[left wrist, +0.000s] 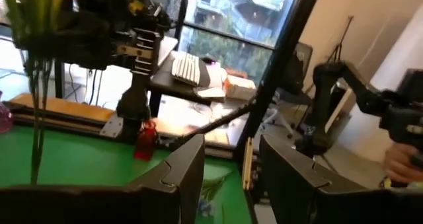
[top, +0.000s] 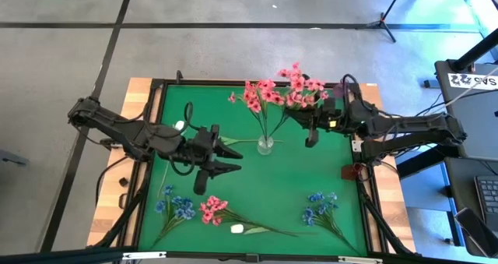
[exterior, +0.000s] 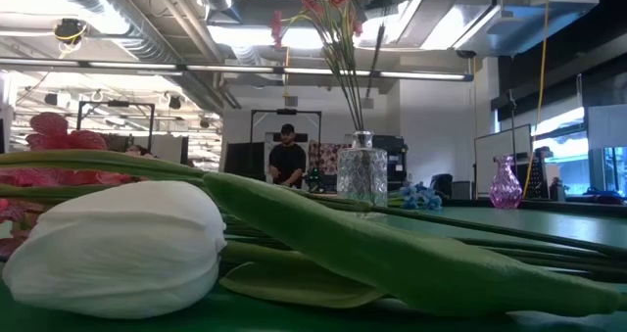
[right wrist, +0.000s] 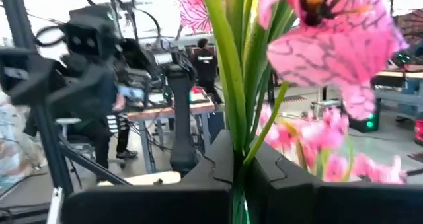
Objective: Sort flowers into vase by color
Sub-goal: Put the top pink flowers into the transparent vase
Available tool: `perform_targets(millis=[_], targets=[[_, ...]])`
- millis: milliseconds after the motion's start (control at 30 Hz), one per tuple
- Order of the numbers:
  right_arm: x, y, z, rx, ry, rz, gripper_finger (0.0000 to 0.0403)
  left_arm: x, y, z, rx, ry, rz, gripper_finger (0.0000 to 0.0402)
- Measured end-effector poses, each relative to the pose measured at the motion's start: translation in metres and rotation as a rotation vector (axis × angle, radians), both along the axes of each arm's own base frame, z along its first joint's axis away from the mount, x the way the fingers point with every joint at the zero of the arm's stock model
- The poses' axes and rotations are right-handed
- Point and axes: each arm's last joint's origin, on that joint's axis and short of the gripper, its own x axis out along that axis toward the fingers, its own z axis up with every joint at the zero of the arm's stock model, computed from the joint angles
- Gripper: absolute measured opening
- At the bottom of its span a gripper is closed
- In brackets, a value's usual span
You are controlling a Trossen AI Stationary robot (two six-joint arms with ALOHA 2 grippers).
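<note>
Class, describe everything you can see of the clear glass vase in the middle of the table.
The clear glass vase stands upright on the green table, near its centre. In the low view it looks squat and faceted, with a narrow neck. Pink flowers on thin green stems rise from it. The right gripper is close beside it, shut on another pink sprig.

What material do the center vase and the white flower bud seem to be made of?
The center vase looks like clear glass with a cut, faceted surface: the room shows through it and it glints. The white flower bud looks like smooth, matte plastic or coated fabric; its even, slightly waxy surface suggests an artificial flower, though the exact material is uncertain.
</note>
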Motion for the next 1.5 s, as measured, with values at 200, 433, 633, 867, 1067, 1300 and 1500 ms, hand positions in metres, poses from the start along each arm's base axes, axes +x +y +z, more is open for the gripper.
perform_targets(millis=[200, 433, 633, 867, 1067, 1300, 1500], targets=[[-0.001, -0.003, -0.013, 0.012, -0.011, -0.109, 0.0009, 0.002, 0.01, -0.004, 0.007, 0.041, 0.037, 0.0141], [0.001, -0.004, -0.026, 0.059, 0.02, -0.124, 0.0008, 0.005, 0.019, -0.004, 0.007, 0.041, 0.07, 0.0141], [0.008, -0.004, -0.03, 0.076, 0.018, -0.136, 0.0007, 0.007, 0.027, -0.005, 0.009, 0.058, 0.078, 0.0141], [0.022, -0.004, -0.042, 0.118, 0.044, -0.128, 0.001, 0.007, 0.026, -0.006, 0.01, 0.064, 0.077, 0.0141], [0.027, -0.004, -0.047, 0.094, 0.075, -0.133, 0.0012, 0.006, 0.026, -0.009, 0.012, 0.091, 0.075, 0.0141], [0.03, -0.004, -0.056, 0.089, 0.152, -0.14, 0.0031, 0.005, 0.025, -0.008, 0.01, 0.091, 0.071, 0.0141], [0.037, -0.007, -0.067, 0.122, 0.198, -0.222, 0.0047, -0.005, 0.02, -0.001, 0.016, 0.069, 0.006, 0.0141]])
